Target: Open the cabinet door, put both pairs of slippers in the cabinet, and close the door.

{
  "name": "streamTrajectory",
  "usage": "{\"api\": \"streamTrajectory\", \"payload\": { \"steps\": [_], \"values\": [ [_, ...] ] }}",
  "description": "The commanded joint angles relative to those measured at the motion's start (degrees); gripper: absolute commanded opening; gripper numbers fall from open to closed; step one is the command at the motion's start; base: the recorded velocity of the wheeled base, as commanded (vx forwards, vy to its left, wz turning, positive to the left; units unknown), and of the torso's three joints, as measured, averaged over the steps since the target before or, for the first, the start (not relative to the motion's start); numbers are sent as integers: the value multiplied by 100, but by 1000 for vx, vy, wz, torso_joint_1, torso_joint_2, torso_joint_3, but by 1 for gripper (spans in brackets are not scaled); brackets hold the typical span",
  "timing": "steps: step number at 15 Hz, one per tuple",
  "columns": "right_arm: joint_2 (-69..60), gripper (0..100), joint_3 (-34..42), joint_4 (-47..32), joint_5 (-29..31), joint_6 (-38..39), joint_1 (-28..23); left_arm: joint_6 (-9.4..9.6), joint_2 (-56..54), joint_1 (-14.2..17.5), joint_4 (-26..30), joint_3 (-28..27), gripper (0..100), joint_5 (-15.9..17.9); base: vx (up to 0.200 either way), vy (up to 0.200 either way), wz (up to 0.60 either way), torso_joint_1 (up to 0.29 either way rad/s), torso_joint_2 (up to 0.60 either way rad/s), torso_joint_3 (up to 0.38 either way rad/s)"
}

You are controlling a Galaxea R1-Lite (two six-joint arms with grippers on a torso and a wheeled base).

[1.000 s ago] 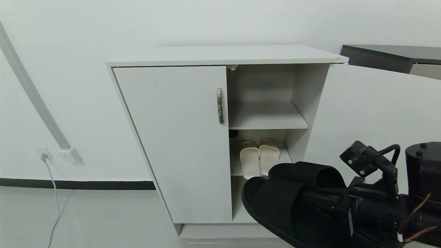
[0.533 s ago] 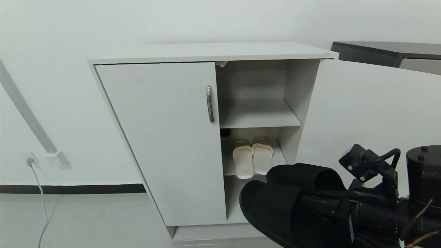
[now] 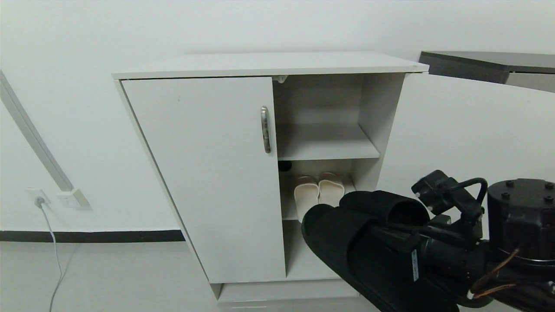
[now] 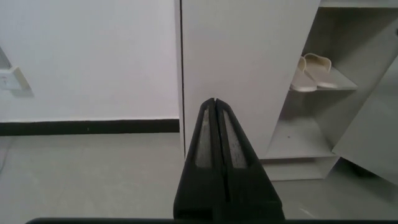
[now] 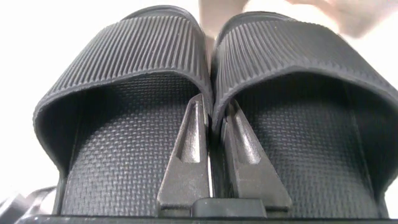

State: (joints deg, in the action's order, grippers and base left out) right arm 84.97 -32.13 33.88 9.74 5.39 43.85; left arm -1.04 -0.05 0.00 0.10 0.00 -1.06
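I'm holding the right gripper (image 5: 214, 102) clamped on the black slippers (image 3: 347, 242) in the head view's lower right; the left gripper (image 4: 214, 106) is sitting pressed closed.

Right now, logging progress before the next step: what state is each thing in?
Right door: open wide.
Left door: shut.
White slippers: side by side on a shelf inside the cabinet.
Black slippers: gripped, outside the cabinet.
Right pincer: shut on black slippers.
Left pincer: shut, empty.

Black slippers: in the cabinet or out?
Out. The black ribbed slippers hang clamped in the right gripper, in front of the white two-door cabinet; only the cream slippers sit on a shelf inside.
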Motion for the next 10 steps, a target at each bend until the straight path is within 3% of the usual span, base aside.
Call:
{"api": "streamTrajectory", "payload": {
  "steps": [1, 3, 4, 7, 10],
  "values": [
    [978, 0, -575, 22, 1461, 586, 871, -2, 5, 0, -1, 0, 0, 9, 0, 0, 0, 0, 0, 0],
    [1646, 0, -1199, 40, 2682, 648, 994, -2, 5, 0, -1, 0, 0, 9, 0, 0, 0, 0, 0, 0],
    [1734, 0, -1489, 5, 2920, 674, 1047, -2, 5, 0, -1, 0, 0, 9, 0, 0, 0, 0, 0, 0],
    [1918, 0, -2245, -531, 3254, 894, 1055, 7, 5, 0, -1, 0, 0, 9, 0, 0, 0, 0, 0, 0],
    [1725, 0, -3238, -2096, 3491, 1412, 1354, 7, 14, 0, -1, 0, 0, 27, 0, 0, 0, 0, 0, 0]
  ]
}}
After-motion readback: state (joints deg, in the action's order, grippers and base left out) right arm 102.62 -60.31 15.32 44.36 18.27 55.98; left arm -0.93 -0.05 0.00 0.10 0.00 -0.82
